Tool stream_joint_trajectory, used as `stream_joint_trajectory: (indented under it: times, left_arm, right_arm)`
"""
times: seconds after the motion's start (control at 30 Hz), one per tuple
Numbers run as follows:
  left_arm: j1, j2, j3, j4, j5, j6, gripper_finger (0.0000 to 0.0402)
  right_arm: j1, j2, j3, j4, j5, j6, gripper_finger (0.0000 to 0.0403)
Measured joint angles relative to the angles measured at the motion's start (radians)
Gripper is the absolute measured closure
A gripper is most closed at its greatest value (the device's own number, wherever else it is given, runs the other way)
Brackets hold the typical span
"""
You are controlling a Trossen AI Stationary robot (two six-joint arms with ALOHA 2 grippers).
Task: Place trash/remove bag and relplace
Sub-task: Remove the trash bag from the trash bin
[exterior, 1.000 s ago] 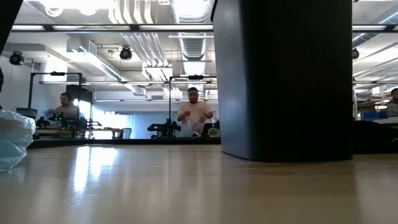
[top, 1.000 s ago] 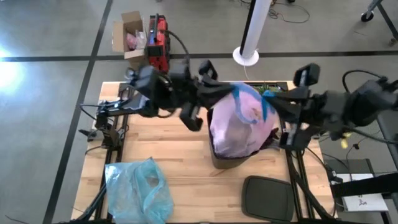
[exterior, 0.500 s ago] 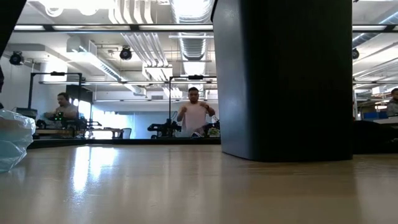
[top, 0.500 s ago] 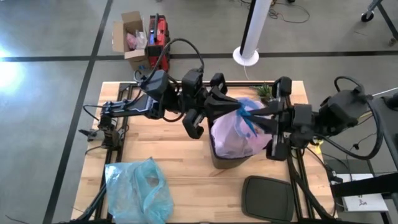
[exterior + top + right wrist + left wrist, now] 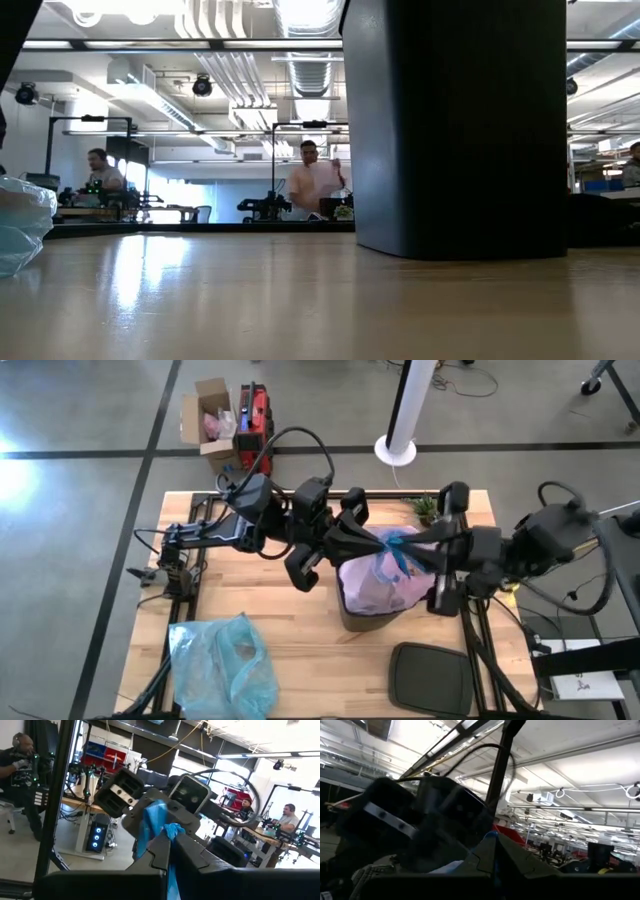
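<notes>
The bag [image 5: 385, 582], a pale pink liner, stands with its lower part inside the black bin [image 5: 372, 618], which stands right of the middle of the low view [image 5: 460, 120]. Its blue drawstring loops [image 5: 402, 550] are gathered together above the bin. My left gripper [image 5: 385, 544] comes from the table's left and my right gripper [image 5: 420, 552] from the right. Both are shut on the loops and nearly meet tip to tip. The trash is hidden. My left gripper pinches a blue drawstring loop [image 5: 491, 835] at the bag's top between its two fingers, reaching in roughly level from the table's left. The bag hangs below, its lower part in the bin. My right gripper pinches the blue drawstring [image 5: 156, 822] at the bag's top between its two shut fingers, coming roughly level from the table's right. The blue plastic bunches up over the fingertips. The bag hangs beneath, its bottom in the bin.
A crumpled light-blue plastic bag [image 5: 225, 665] lies at the table's near left, also at the low view's left edge [image 5: 20, 225]. A dark lid [image 5: 430, 675] lies near right. Beyond the far edge stand a cardboard box [image 5: 210, 415] and a white pole [image 5: 405, 410]. People sit in the room behind.
Both grippers have come together over the bin, the left going right and the right going left, both sinking a little. The bag's mouth, held spread wide and higher a second ago, is now gathered, and the bag has settled lower into the bin.
</notes>
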State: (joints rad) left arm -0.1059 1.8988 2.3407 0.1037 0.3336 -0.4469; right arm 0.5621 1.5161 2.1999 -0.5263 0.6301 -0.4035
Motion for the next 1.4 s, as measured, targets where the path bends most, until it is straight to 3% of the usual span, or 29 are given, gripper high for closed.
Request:
stream_joint_trajectory:
  times: [0.2,0.43,0.73,1.03,1.2,1.4]
  left_arm:
    - [0.000,0.016,0.000,-0.006,0.007,-0.008,0.0398]
    - [-0.001,0.016,0.000,0.000,0.102,-0.058,0.0378]
    - [-0.004,0.011,0.000,-0.004,0.262,-0.140,0.0312]
    - [-0.003,-0.012,0.000,-0.007,0.303,-0.146,0.0254]
    - [-0.005,-0.018,0.000,0.036,0.313,-0.144,0.0251]
    - [-0.006,-0.019,0.000,0.106,0.311,-0.166,0.0277]
  right_arm:
    - [-0.009,0.030,-0.002,-0.045,-0.022,0.014,0.0403]
    - [-0.050,0.038,-0.002,-0.122,-0.006,0.086,0.0403]
    - [-0.083,0.036,-0.002,-0.226,0.079,0.191,0.0403]
    - [-0.082,0.028,-0.001,-0.231,0.080,0.221,0.0403]
    - [-0.083,0.020,-0.001,-0.254,0.105,0.230,0.0403]
    - [-0.088,0.016,-0.001,-0.333,0.185,0.289,0.0403]
